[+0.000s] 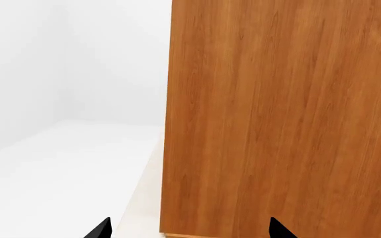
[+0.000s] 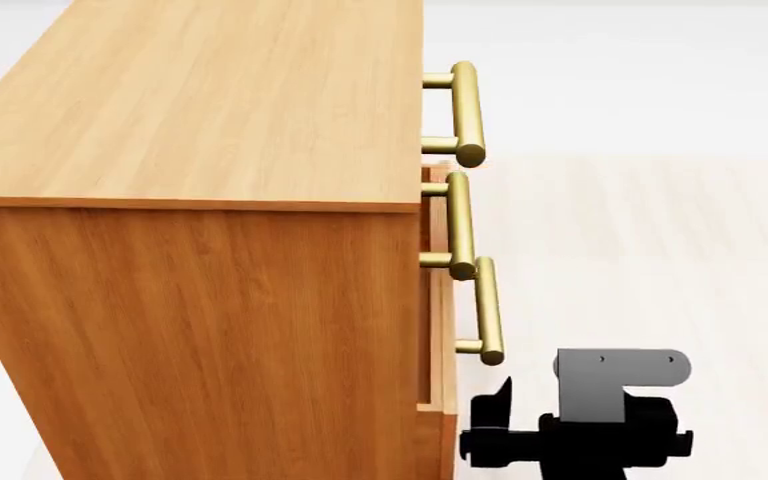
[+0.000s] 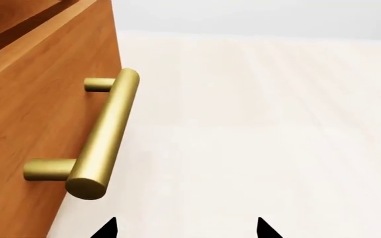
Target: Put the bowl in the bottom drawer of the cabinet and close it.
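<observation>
The honey-brown cabinet [image 2: 197, 300] fills the left of the head view, its three brass handles on the right-hand front. The bottom drawer [image 2: 446, 330] stands out a little beyond the two above it. Its brass handle [image 3: 104, 134] is close in the right wrist view, just ahead of my right gripper [image 3: 185, 230] and off to one side. That gripper is open and empty, and it hangs just below the handle in the head view [image 2: 494, 415]. My left gripper [image 1: 190, 230] is open, facing the cabinet's plain side panel [image 1: 283, 119]. The bowl is out of view.
Pale wood-look floor [image 2: 651, 250] stretches out in front of the drawers. White floor and wall [image 1: 65, 124] lie beside the cabinet's side panel. The two upper handles [image 2: 464, 110] jut out above the bottom one.
</observation>
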Robot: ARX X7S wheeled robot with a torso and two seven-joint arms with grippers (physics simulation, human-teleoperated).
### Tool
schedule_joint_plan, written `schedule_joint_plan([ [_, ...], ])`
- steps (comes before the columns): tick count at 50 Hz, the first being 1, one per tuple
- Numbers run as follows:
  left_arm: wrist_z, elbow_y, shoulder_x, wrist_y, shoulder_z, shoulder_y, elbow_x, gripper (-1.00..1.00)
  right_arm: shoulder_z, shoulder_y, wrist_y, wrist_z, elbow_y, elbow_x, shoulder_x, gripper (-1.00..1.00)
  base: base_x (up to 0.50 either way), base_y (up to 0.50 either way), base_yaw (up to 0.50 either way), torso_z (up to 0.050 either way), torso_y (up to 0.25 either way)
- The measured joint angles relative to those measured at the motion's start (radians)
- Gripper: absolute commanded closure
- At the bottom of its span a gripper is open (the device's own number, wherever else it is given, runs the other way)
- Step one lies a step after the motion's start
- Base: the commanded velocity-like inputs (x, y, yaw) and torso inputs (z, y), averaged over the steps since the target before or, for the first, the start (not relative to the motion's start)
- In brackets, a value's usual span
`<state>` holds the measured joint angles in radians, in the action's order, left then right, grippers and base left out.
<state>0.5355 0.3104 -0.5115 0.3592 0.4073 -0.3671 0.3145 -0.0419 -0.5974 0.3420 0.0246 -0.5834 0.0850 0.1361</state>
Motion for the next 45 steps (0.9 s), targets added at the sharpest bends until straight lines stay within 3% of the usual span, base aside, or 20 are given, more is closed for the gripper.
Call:
schedule_joint_plan([
  [45, -0.007, -0.041, 0.01, 0.036, 0.007, 0.001, -0.006, -1.0, -0.069, -0.004, 0.001, 0.053, 0.012, -0.03, -0.026, -1.0, 0.0, 0.0, 0.0, 0.0, 0.0],
])
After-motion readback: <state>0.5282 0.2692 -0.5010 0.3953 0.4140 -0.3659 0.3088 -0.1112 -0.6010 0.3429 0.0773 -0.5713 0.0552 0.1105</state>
